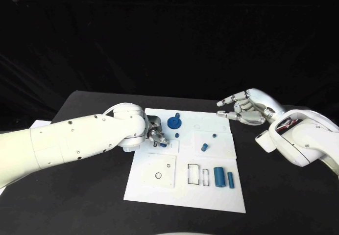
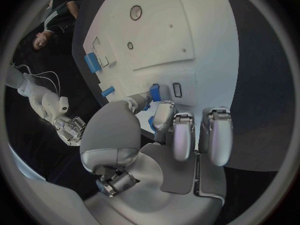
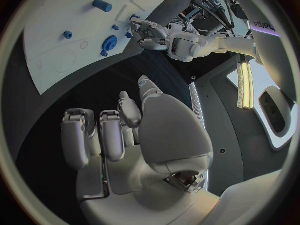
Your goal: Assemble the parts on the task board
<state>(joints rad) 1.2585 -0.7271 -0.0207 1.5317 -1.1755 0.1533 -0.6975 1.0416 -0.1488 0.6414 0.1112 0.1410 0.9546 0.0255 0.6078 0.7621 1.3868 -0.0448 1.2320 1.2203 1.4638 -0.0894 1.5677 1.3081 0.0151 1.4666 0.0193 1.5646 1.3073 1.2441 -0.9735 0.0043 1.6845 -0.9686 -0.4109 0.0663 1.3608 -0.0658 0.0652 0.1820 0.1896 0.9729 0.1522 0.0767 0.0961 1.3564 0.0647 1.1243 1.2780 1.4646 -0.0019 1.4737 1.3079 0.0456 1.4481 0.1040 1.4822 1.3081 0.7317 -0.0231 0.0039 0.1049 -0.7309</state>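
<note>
Bright task board point(image 1: 185, 196) against dark surroundings (wrist views curve straight edges); far background perhaps slightly soft

text: "harpa" in right wrist view | task board point(image 1: 185, 161): outlines only, no lettering

1. Board point(image 1: 185, 196): white plate, flat on black table; rectangular outlines and a small ring marked on its near half.
2. Gear point(image 1: 174, 121): blue, toothed, at far edge.
3. Two cylinders point(image 1: 220, 176): blue, lying side by side, near-right.
4. Small peg point(image 1: 204, 146): blue, mid-board; tilted.
</note>
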